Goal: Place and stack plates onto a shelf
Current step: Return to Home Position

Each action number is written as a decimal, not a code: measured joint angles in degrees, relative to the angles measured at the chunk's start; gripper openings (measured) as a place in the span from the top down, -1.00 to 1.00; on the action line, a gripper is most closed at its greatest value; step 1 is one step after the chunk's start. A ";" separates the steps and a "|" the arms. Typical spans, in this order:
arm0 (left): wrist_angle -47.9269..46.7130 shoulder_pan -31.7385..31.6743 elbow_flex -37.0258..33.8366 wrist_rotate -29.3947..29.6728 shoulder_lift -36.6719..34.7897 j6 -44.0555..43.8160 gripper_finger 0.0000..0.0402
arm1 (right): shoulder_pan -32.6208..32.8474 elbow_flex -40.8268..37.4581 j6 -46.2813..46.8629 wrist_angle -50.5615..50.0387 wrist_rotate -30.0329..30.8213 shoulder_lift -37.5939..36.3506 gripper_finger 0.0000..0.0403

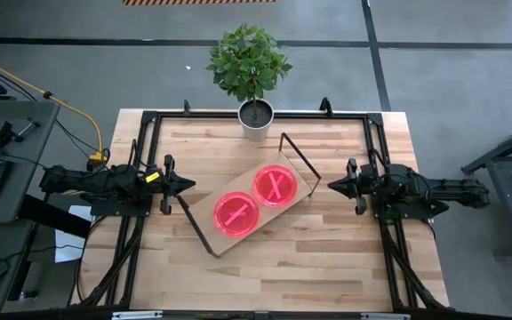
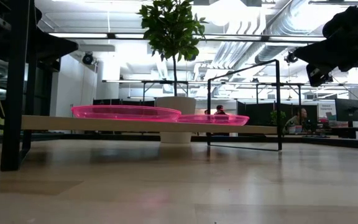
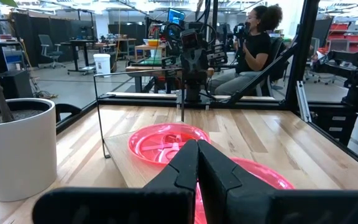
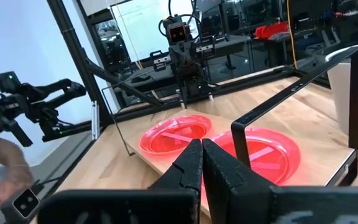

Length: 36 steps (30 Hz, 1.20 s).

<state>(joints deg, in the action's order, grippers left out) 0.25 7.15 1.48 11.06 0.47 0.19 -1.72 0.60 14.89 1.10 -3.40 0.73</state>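
Note:
Two round pink-red plate spots lie side by side on the shelf board [image 1: 223, 244], which sits slantwise mid-table on black wire legs [image 1: 299, 156]. One plate [image 1: 236, 214] is nearer the left arm, the other [image 1: 276, 186] nearer the right. Whether either is a stack, I cannot tell. They also show in the low view [image 2: 126, 112], [image 2: 213, 119]. My left gripper [image 1: 188, 185] hovers shut left of the shelf, also in its wrist view [image 3: 197, 157]. My right gripper [image 1: 332, 185] hovers shut to the shelf's right [image 4: 202, 155]. Both point at the shelf and touch nothing.
A potted plant in a white pot [image 1: 256, 117] stands at the table's far edge, just behind the shelf. A black frame [image 1: 149, 116] borders the table. A person sits beyond the table [image 3: 253, 43], and a hand shows in the right wrist view [image 4: 5, 165].

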 joint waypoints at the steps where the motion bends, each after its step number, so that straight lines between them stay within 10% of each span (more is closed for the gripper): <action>1: 0.01 0.00 0.00 -0.01 0.00 0.00 1.00 | 0.00 0.00 0.38 0.00 -0.01 0.00 1.00; 36: 0.01 0.00 0.00 -0.01 0.00 -0.01 1.00 | -0.01 -0.02 0.11 0.00 0.00 0.00 1.00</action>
<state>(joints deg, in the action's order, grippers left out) 0.26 7.16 1.48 11.05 0.47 0.17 -1.72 0.58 15.00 1.10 -3.40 0.73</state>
